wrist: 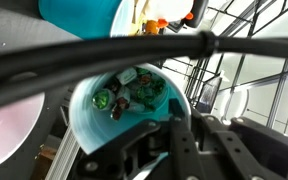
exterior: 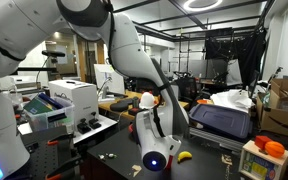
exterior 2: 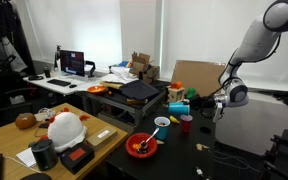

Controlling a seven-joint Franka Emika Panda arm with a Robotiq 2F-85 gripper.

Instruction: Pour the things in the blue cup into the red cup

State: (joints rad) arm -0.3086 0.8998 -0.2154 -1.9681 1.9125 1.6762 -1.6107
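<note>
Looking through the wrist view, we see the blue cup (wrist: pixel 102 128) at frame centre, mouth toward the camera, small bits (wrist: pixel 130 95) inside, the gripper (wrist: pixel 176 140) seemingly pinching its lower-right rim. In an exterior view the red cup (exterior 2: pixel 186 124) stands upright, lower left of the gripper, so we judge the pour tips that way.
</note>
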